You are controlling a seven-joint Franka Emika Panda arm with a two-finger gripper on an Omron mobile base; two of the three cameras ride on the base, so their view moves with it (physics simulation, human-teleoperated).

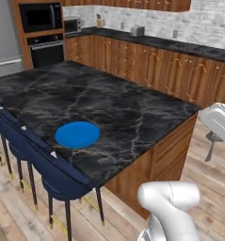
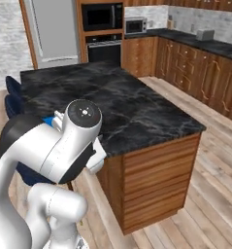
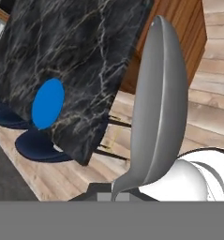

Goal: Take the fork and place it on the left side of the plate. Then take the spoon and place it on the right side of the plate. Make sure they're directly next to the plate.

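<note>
Marble island [image 1: 132,113], blue plate [image 1: 77,134], spoon [image 3: 158,108] clamped in claw [image 3: 114,197], bowl away from it

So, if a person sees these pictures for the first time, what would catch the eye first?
Probably the spoon: in the hand view its grey bowl looms huge and close, rising from the shut gripper that holds it. Next is the bright blue plate, lying near the stool-side edge of the black marble island. In the right base view the white arm bulks large in the lower left.
</note>
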